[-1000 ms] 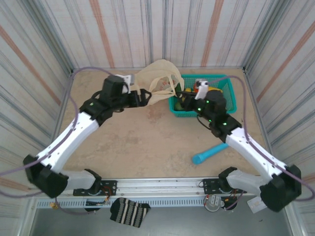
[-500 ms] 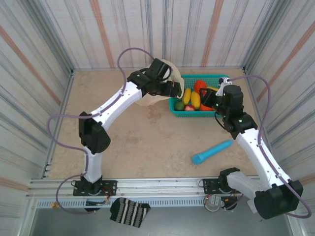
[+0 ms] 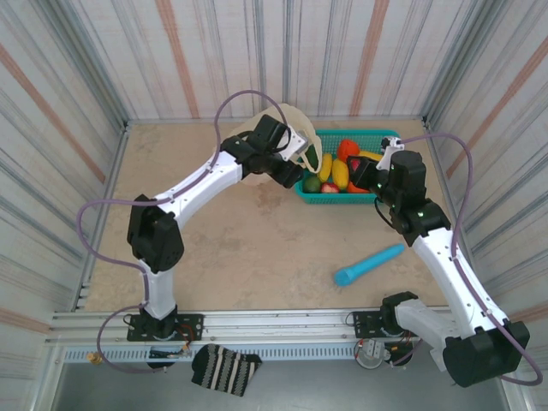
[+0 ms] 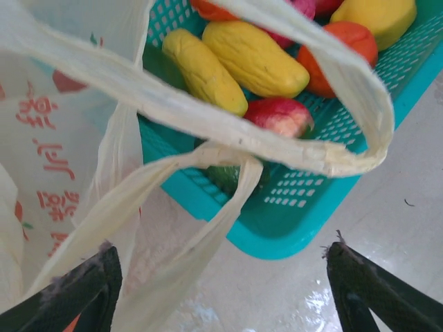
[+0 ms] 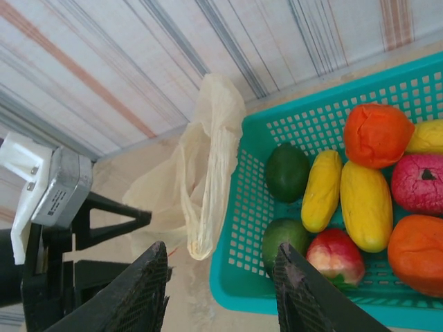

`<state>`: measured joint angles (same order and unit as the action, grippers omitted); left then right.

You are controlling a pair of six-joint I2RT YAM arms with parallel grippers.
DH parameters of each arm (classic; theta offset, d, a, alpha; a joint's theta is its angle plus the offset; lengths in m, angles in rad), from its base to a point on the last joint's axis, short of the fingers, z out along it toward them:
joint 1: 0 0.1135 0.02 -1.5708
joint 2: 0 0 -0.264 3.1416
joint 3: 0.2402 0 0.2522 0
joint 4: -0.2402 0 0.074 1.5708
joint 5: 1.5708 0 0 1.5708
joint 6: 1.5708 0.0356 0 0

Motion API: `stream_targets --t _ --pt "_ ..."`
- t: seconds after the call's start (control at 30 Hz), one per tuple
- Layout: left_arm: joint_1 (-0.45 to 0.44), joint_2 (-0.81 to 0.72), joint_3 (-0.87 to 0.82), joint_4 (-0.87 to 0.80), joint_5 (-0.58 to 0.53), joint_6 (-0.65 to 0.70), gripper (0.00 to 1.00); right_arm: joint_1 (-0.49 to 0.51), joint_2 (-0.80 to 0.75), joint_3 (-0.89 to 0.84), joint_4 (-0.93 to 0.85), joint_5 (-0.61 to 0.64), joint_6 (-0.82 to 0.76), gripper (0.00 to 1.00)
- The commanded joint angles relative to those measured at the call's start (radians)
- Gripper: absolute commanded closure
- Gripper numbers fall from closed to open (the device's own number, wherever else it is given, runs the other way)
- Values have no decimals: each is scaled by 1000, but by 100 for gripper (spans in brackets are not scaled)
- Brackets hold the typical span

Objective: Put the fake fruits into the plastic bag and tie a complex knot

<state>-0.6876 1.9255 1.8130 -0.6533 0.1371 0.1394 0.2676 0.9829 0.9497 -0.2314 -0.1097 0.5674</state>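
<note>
The fake fruits (image 3: 341,169) all lie in the teal basket (image 3: 401,144) at the table's far right; none is in the plastic bag (image 3: 289,118), which slumps just at the basket's 9 o'clock.

One loop handle (image 4: 208,158) drapes over the basket's left rim (image 4: 277,232); the left gripper (image 4: 221,290) hangs above it, jaws spread wide and grasping nothing I can make out.

The right gripper (image 5: 218,297) is likewise released and empty; from its jaws the fruits (image 5: 336,252) lie towards 2 o'clock and the bag (image 5: 208,159) towards 12.

The right arm is plainly nearer the fruit, so I judge the pick falls to it; the yellow mango (image 5: 363,204) has its long axis running 12 to 6, across the jaws' opening, which suits a grip on its narrow width.
</note>
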Motion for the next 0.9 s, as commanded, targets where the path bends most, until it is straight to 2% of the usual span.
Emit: stream_targets --t 0.0,0.13,0.3,0.37,0.43,0.47,0.63,0.77,0.8,0.87 --pt "-10 45 63 21 1 114 23 -7 29 11 10 -25 2 56" --pt "-33 98 103 -2 -31 156 31 -6 47 32 5 -34 -2 56" --pt "-40 128 121 4 -116 192 57 -7 74 64 -3 -49 0 56" --pt "-42 111 115 15 -139 193 80 -7 84 73 -1 -54 4 57" --pt "-42 60 73 47 -134 181 97 -7 94 84 -2 -58 3 58" --pt "-43 20 33 77 -134 171 100 -7 104 96 -12 -60 4 58" --pt "-17 -220 -193 209 -92 61 100 29 156 156 -51 -76 -40 57" --pt "26 -472 -454 362 -38 -20 100 100 229 221 -107 -67 -107 51" --pt "39 -534 -515 400 -27 -37 100 113 251 235 -117 -79 -113 49" --pt "71 -658 -647 476 28 -76 100 139 312 284 -160 -86 -121 37"
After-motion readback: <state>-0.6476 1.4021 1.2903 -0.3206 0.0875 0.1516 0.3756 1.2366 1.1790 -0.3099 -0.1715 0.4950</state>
